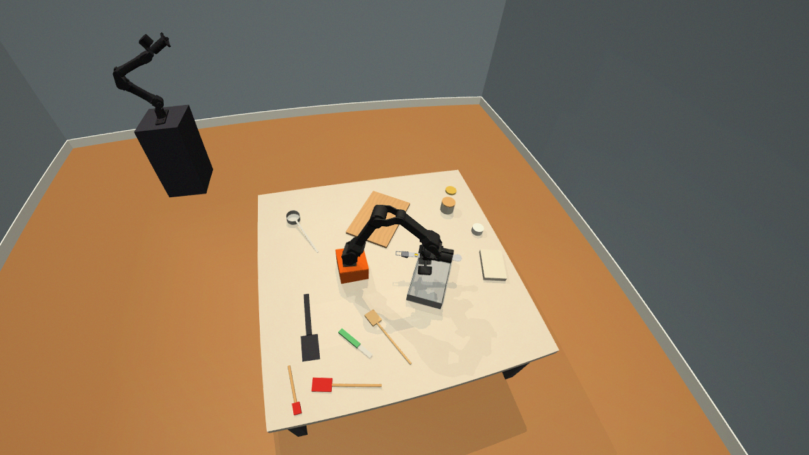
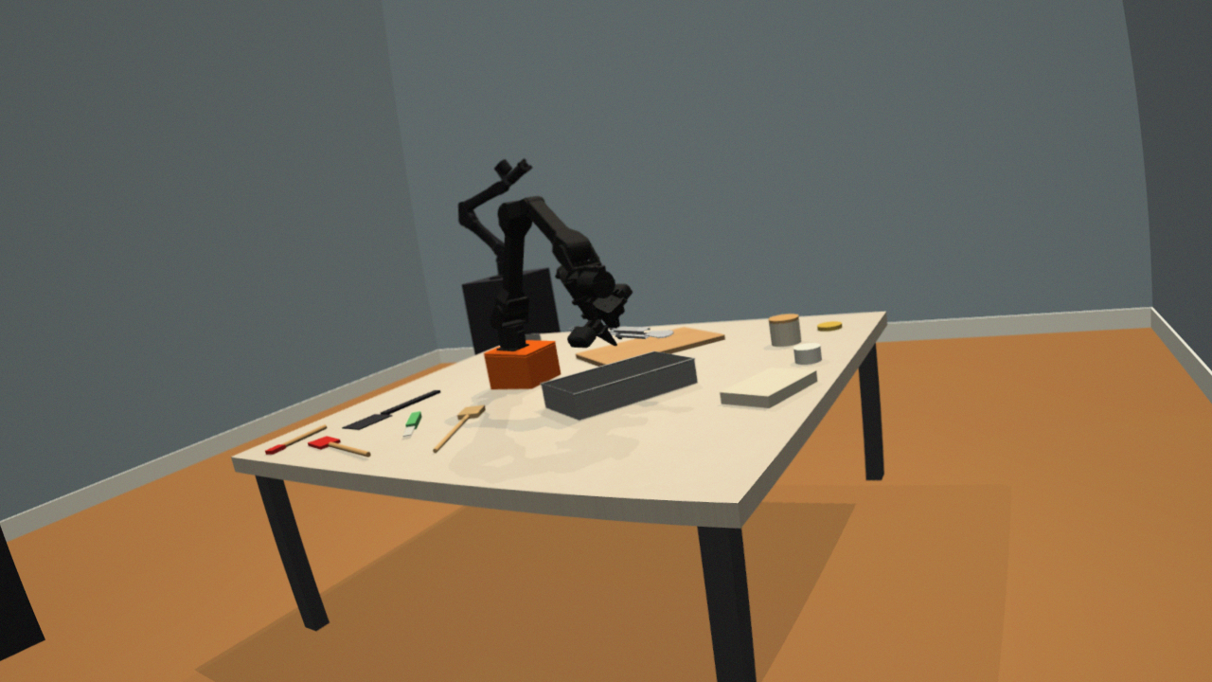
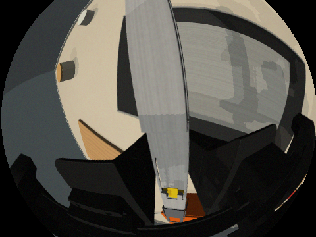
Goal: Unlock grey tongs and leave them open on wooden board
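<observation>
Grey metal caught my eye first: the grey tongs [image 3: 158, 88] were clamped in the end effector [image 2: 597, 332], whose black fingers had closed most of the way onto the two arms near the hinge, where a small yellow tab [image 3: 173, 192] showed. From the side, the tongs hung clear above the dark roasting tin [image 2: 618, 383], roughly level, their tips pointing away from the wooden board [image 2: 678, 340]; they touched neither. From above, they lay crosswise over the tin's far end, hinge end [image 1: 402, 254] pointing toward the arm's orange base [image 1: 355, 275], with the tips [image 1: 455, 257] poking out past the wrist on the other side. The tin sat near the middle of the counter [image 1: 480, 339], and the board lay beyond it toward the far edge. A capped grey jar [image 1: 447, 205] and a yellow disc [image 1: 450, 189] stood by the far right corner, a pale block [image 1: 492, 265] by the right edge. Spatulas, among them a red one [image 1: 322, 384], lay scattered toward the near left corner.
</observation>
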